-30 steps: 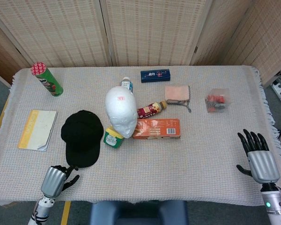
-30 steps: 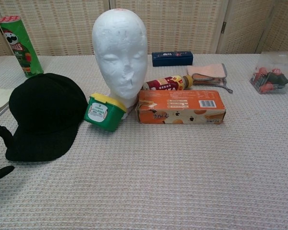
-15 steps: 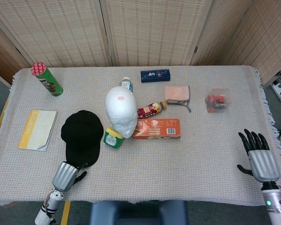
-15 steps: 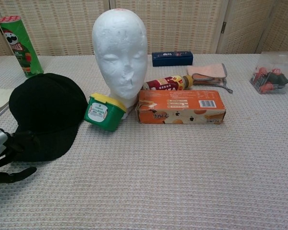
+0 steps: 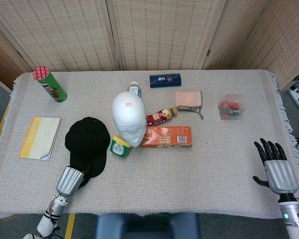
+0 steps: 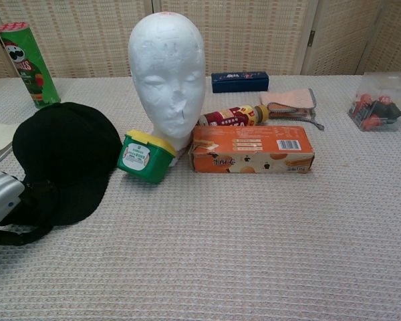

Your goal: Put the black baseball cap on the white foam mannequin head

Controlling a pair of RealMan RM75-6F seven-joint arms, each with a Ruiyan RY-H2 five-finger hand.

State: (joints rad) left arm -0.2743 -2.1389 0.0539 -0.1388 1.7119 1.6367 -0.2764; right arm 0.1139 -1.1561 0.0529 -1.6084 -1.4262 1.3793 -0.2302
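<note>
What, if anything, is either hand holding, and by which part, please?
The left hand is at the cap's brim; a grip cannot be told. The right hand holds nothing.

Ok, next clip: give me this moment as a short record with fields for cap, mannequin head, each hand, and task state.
cap: black baseball cap flat on the table, left of the head
mannequin head: white foam mannequin head upright, bare
left hand: left hand at the cap's near brim, fingers on its edge; grip not clear
right hand: right hand apart at the right table edge, fingers spread, holding nothing
task state: cap not yet lifted
</note>
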